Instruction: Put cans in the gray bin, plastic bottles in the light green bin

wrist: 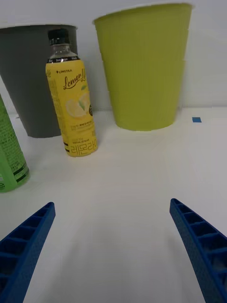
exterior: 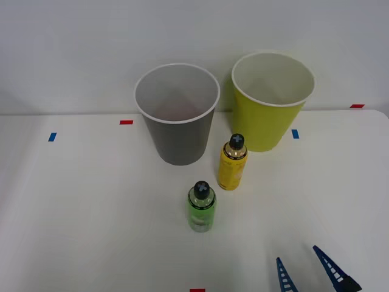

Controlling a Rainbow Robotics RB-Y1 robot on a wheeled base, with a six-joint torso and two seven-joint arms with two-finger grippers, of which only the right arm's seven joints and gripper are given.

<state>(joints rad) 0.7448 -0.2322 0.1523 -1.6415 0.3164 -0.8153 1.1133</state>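
Hovering low, right gripper [exterior: 316, 267] spread, empty. Green bottle [exterior: 201, 207] upright before gray bin [exterior: 177, 115], beside yellow bottle [exterior: 232, 163]. Advice: centre fingers around body, avoid neighbour, carry to light green bin [exterior: 271, 103].

From where I'm driving, I'm seeing the two bins standing side by side at the back of the table [exterior: 73, 207], the gray bin [exterior: 179, 137] on the left and the light green bin [exterior: 267, 121] on the right. One bottle [exterior: 232, 163] is standing just in front of the gap between them, and the plastic bottle [exterior: 201, 207] is sitting nearer me, slightly left of it. The right gripper [exterior: 307, 267] is hanging at the near right, well apart from both bottles.
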